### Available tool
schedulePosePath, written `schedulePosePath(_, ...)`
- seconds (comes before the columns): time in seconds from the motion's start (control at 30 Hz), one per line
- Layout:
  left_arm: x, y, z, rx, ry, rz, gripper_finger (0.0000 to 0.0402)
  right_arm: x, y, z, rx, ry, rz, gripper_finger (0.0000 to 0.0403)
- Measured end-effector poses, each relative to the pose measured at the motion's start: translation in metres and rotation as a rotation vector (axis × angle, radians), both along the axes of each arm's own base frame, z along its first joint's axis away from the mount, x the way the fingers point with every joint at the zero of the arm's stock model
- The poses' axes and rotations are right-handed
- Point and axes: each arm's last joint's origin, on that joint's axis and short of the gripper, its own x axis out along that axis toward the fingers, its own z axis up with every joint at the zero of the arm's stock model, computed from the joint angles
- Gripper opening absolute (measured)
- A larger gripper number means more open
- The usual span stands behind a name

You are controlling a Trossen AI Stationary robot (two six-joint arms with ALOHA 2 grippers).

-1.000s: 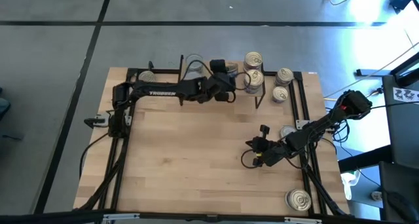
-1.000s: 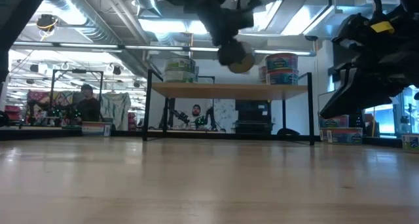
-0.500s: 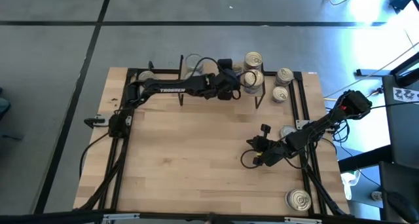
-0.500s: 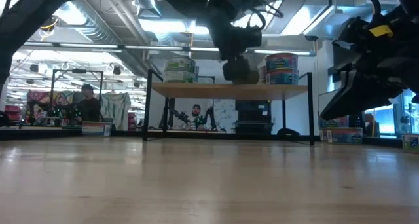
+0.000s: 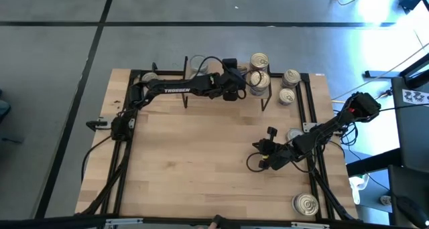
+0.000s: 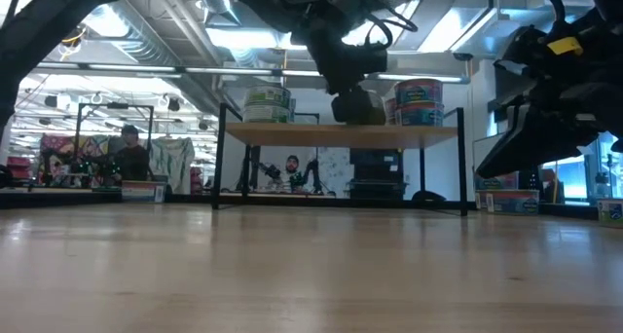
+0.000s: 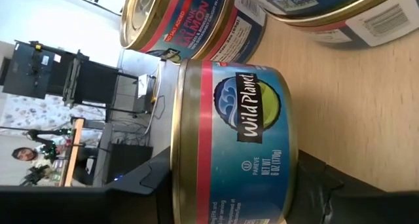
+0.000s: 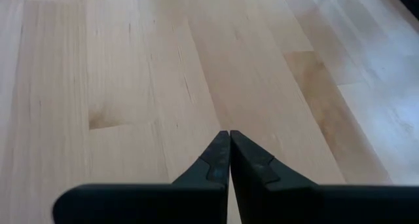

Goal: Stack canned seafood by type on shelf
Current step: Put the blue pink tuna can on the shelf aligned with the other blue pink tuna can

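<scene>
- Since a second ago the left arm has stretched further along the back edge; its gripper (image 5: 236, 86) and the can it carries, then hanging above the shelf, have come down to the shelf (image 6: 341, 133) top.
- Left gripper (image 7: 229, 178) is clamped on a blue-label can (image 7: 232, 142); one finger (image 7: 141, 181) sits on the lid side, the other on the base side.
- In the low view that can (image 6: 354, 107) sits at the shelf top, about mid-span; I cannot tell if it is actually resting on the wood.
- Left wrist view shows two more cans just beyond it on the shelf wood: a red-band can (image 7: 180, 21) and part of another (image 7: 327, 8).
- Low view: one stack of cans (image 6: 268, 105) towards one end of the shelf, another stack (image 6: 419, 101) towards the other.
- High view: two gold-lid cans (image 5: 259, 60) at the shelf's right end, two more (image 5: 290, 77) just beside the shelf on the table.
- One loose can (image 5: 305, 203) lies near the table's front right corner, well apart from the shelf.
- Right gripper (image 5: 265, 150) sits over bare table (image 8: 131, 67) right of centre, fingers (image 8: 219, 160) pressed together, holding nothing.
</scene>
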Motion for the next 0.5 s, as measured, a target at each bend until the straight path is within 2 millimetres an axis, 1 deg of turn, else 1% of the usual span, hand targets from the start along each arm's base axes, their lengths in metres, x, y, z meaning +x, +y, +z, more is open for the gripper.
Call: schedulePosePath(0.5,-0.0004,0.0007,-0.0004,-0.037,-0.053,0.033,0.0196,0.0000,0.0005,-0.0003,0.026,0.003,-0.001,0.0014)
